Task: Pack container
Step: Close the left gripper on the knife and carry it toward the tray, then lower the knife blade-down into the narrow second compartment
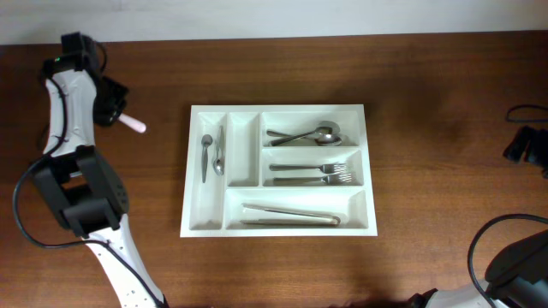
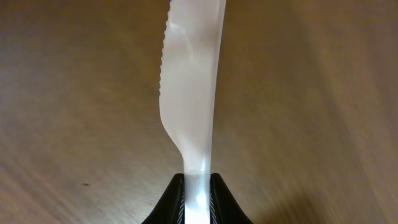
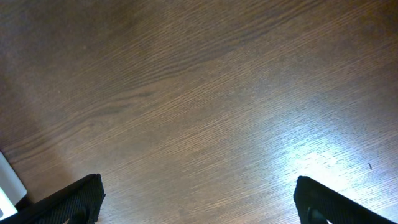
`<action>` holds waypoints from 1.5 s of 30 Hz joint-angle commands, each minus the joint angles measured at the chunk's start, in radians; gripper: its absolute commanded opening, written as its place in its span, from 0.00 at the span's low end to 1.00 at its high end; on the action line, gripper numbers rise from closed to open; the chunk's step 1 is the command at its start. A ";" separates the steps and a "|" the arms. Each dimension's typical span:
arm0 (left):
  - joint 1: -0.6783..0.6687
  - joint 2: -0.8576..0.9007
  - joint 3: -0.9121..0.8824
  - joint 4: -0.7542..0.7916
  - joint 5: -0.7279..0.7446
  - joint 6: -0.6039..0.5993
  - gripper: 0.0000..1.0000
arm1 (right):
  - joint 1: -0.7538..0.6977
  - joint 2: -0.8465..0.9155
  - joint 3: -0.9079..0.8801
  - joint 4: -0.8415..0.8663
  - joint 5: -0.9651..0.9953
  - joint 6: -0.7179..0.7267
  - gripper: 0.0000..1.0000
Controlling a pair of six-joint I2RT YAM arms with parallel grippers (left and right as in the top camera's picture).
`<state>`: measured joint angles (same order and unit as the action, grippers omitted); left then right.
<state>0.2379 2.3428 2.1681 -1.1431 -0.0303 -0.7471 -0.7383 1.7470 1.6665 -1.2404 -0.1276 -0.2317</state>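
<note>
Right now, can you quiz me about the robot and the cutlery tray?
1. True or false: the left tool is shut on a white plastic knife.
2. In the overhead view, which wide compartment of the container holds the forks? A) top B) middle C) bottom
3. Fill in: the right tool is ___ and holds nothing.
Key: 1 true; 2 B; 3 open.

Robot lab, cabled arm (image 1: 83, 195), wooden table (image 1: 428, 85)
</note>
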 commanded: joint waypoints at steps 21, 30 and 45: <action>-0.560 -0.130 0.056 -0.129 0.080 0.536 0.03 | -0.002 0.009 -0.001 0.000 0.005 0.009 0.99; -0.562 -0.127 0.011 -0.223 0.034 0.508 0.03 | -0.002 0.009 -0.001 0.000 0.005 0.009 0.99; -0.564 -0.127 -0.111 -0.169 0.044 0.446 0.22 | -0.002 0.009 -0.001 0.000 0.005 0.009 0.99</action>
<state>-0.3294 2.2425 2.0605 -1.3354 0.0246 -0.2909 -0.7383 1.7470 1.6665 -1.2404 -0.1276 -0.2317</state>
